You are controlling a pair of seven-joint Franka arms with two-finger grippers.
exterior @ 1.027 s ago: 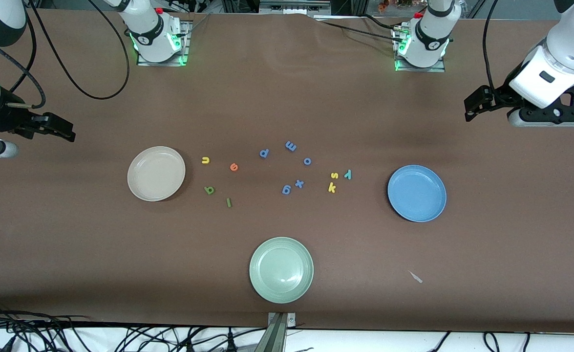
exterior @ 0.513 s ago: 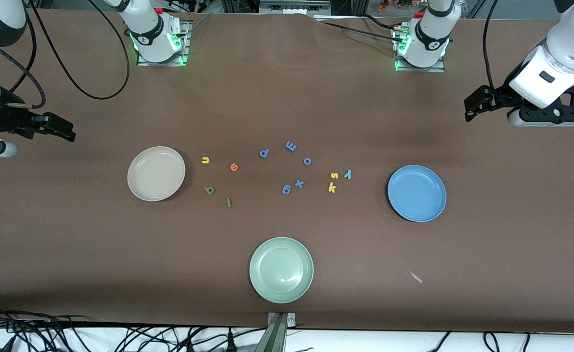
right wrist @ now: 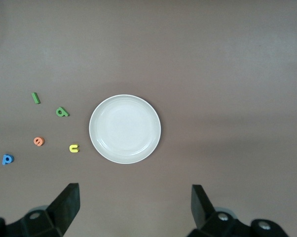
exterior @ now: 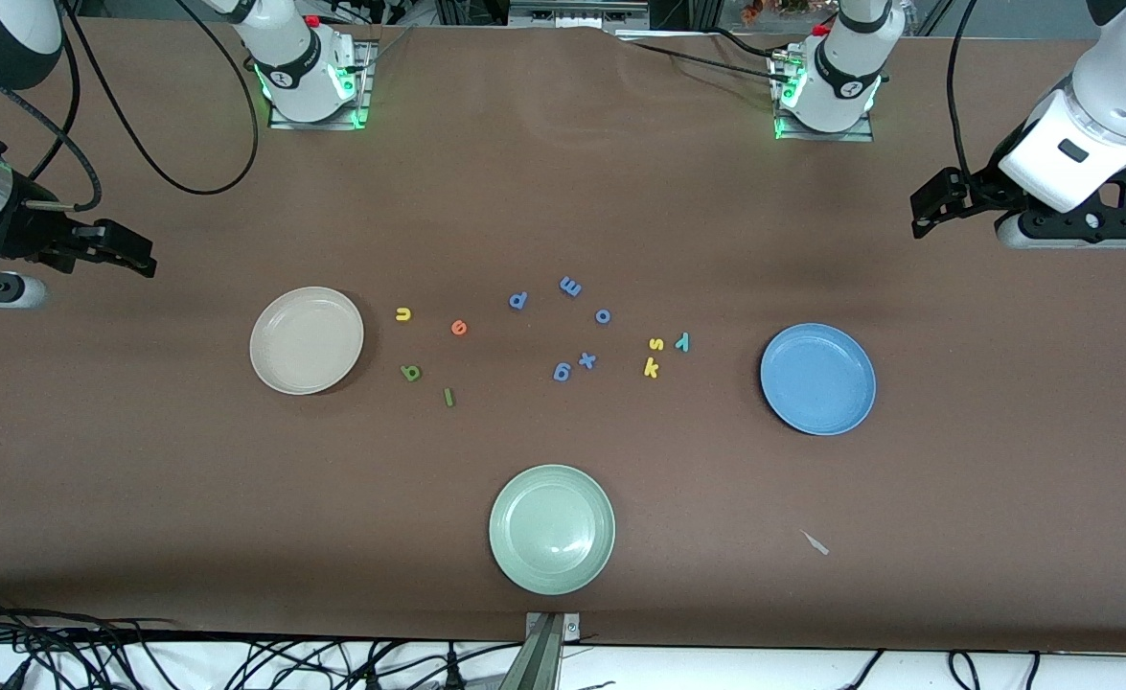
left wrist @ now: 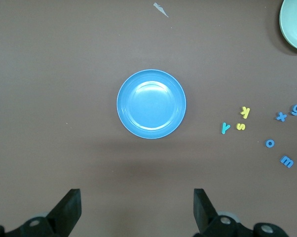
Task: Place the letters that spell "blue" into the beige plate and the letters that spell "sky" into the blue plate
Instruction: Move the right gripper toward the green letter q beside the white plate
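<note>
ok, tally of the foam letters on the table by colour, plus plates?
Blue letters: 5, from p to g
Yellow letters: 3, u, s, k
Green letters: 2, b, l
Orange: 1, e
Teal: 1, y
Plates: 3, beige, blue, pale green
Total: 12 letters, 3 plates; nothing in any plate.

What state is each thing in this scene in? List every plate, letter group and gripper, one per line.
beige plate: holds no letters
blue plate: holds no letters
pale green plate: holds no letters
b, l, u, e letters: loose on table beside beige plate
s, k, y letters: loose on table
blue letters: scattered mid-table
left gripper: open, holding nothing
right gripper: open, holding nothing
</note>
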